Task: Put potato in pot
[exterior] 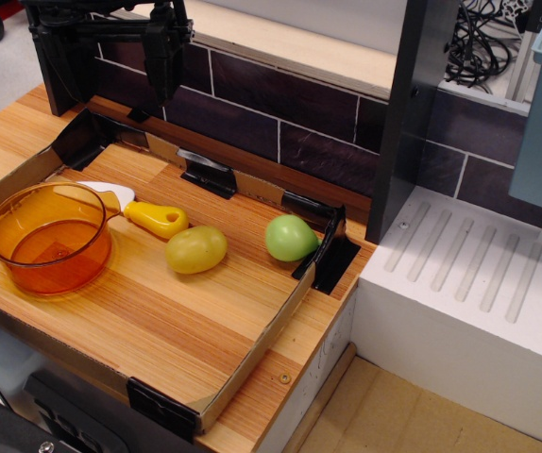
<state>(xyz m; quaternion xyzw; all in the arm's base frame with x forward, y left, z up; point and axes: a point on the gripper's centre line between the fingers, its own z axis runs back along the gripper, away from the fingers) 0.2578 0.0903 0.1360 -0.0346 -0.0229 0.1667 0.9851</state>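
The potato (195,249), a glossy yellowish-green oval, lies on the wooden board near the middle, right of the pot. The pot (25,269), transparent amber-orange with a small rim handle, stands empty at the left of the board. My gripper (164,87) is black and hangs high at the back left, above the dark tile wall. It is well away from both the potato and the pot and holds nothing. I cannot tell how its jaws stand from this angle.
A brighter green pear-like fruit (291,237) lies right of the potato. A toy knife (155,218) with a yellow handle lies between the pot and the potato. A low cardboard rim (252,354) borders the board. A dark post (411,123) and a white drainboard (469,283) stand on the right.
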